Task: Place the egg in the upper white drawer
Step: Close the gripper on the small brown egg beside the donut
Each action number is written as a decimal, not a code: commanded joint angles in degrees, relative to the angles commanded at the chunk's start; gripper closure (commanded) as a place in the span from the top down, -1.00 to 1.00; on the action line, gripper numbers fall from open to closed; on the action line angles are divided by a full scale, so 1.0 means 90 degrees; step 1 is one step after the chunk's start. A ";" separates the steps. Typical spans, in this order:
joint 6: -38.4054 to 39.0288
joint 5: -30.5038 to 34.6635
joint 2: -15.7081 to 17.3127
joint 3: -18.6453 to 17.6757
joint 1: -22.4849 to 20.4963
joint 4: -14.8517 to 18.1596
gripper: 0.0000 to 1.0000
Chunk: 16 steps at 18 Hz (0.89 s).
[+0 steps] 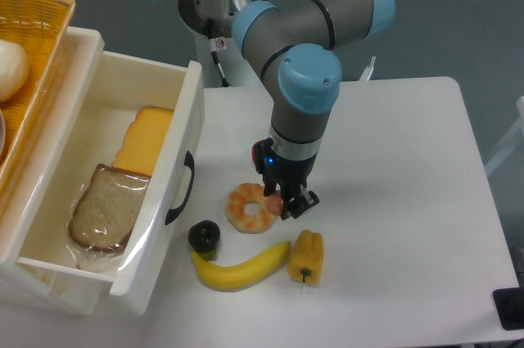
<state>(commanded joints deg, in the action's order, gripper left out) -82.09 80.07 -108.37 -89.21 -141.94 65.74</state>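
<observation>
The egg [273, 199] is a small pinkish-tan oval, mostly hidden between my fingers, right beside the right edge of the orange shrimp ring [250, 208]. My gripper [283, 198] points straight down at the table's middle and is closed around the egg, well above the tabletop. The upper white drawer [193, 110] stands pulled open at the left, its curved black handle [181, 188] facing the gripper. It holds a bagged slice of bread [102, 210] and orange cheese slices [143, 142].
A banana [240, 269], a small black item [204, 236] and a yellow pepper [307, 256] lie in front of the gripper. A woven yellow basket [37, 12] with a white round item [11, 68] sits above the drawer at the far left.
</observation>
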 joint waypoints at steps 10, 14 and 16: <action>0.0605 -0.0166 -0.0020 0.0351 0.0000 0.0000 -0.25; 0.0888 -0.0186 -0.0010 0.0430 -0.0029 0.0156 -0.25; 0.1248 -0.0195 0.0000 0.0449 -0.0058 0.0224 -0.25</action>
<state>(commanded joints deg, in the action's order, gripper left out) -70.86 78.31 -108.37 -85.17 -142.47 67.76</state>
